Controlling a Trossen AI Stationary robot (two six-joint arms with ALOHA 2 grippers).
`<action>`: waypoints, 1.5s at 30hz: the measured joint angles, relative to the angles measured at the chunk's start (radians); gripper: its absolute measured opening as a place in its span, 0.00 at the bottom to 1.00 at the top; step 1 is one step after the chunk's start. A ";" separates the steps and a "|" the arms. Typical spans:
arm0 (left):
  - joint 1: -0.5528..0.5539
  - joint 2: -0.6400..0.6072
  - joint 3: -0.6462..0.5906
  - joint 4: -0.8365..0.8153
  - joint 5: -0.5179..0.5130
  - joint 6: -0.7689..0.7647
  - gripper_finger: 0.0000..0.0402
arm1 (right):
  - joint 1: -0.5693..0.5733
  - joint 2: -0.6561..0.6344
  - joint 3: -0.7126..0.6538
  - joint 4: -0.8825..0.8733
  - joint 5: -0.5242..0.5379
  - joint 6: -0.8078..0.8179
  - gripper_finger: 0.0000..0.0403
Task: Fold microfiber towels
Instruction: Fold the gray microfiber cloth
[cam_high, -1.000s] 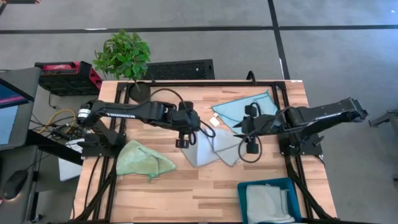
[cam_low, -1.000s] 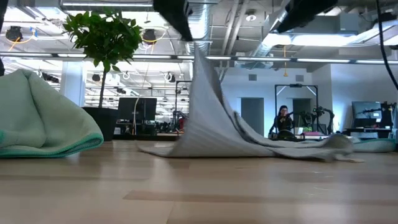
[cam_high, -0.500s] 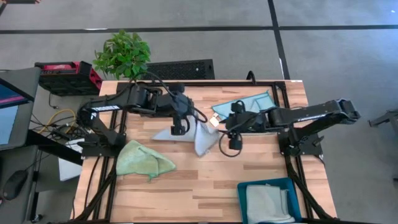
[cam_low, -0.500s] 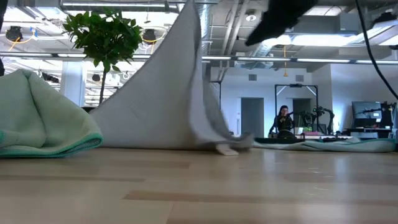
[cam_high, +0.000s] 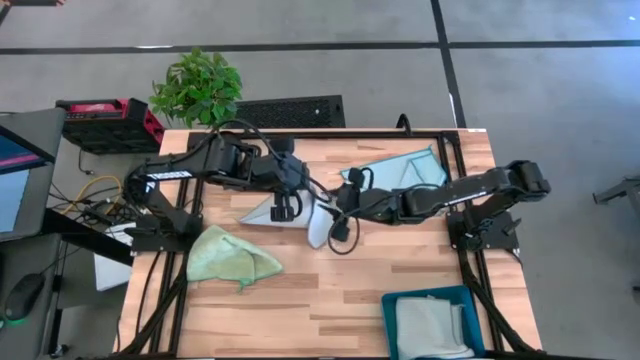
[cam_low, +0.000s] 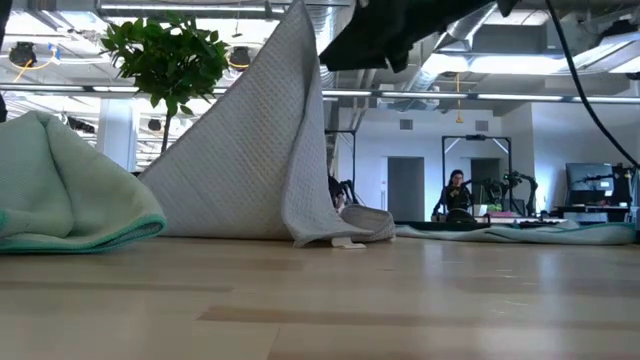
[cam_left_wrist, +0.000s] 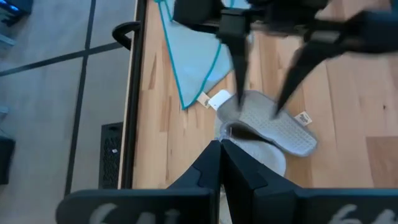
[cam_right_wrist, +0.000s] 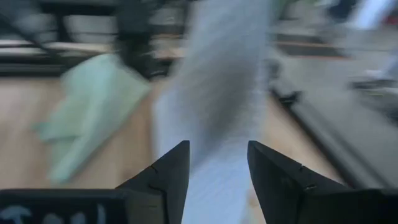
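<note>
Two dark arms reach in over the wooden desk (cam_high: 330, 290) and meet near its middle. On the desk's left side, toward the front, the light green towel (cam_high: 231, 257) lies in a rumpled heap; in the low view it bulks at the left edge (cam_low: 70, 190). The light blue towel (cam_high: 400, 170) is spread out at the back right, beneath the right arm. In the front right corner stands a teal bin (cam_high: 432, 322) with a pale cloth inside. Between the two arms the grey towel (cam_high: 290, 212) is lifted off the desk by one edge, so that in the low view it rises like a tent (cam_low: 255, 150), its lower folds and a small white tag resting on the wood. The left tool (cam_high: 284, 207) is pinched tight on the towel's raised edge, its fingers pressed together in its wrist view (cam_left_wrist: 222, 163). The right tool (cam_high: 338, 222) hangs just beside it with its fingers (cam_right_wrist: 166, 173) spread, the grey towel in front of them but not gripped. A potted plant (cam_high: 198, 90) stands at the back left corner.
</note>
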 joint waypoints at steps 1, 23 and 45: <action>-0.003 0.000 0.000 0.000 0.000 -0.005 0.00 | 0.005 0.015 0.002 0.027 0.053 -0.001 0.45; -0.018 0.000 0.001 -0.006 0.000 -0.056 0.00 | 0.029 0.137 0.002 0.243 0.150 -0.001 0.42; -0.026 0.000 0.029 -0.059 -0.040 -0.137 0.00 | 0.093 0.180 0.001 0.061 0.375 0.150 0.36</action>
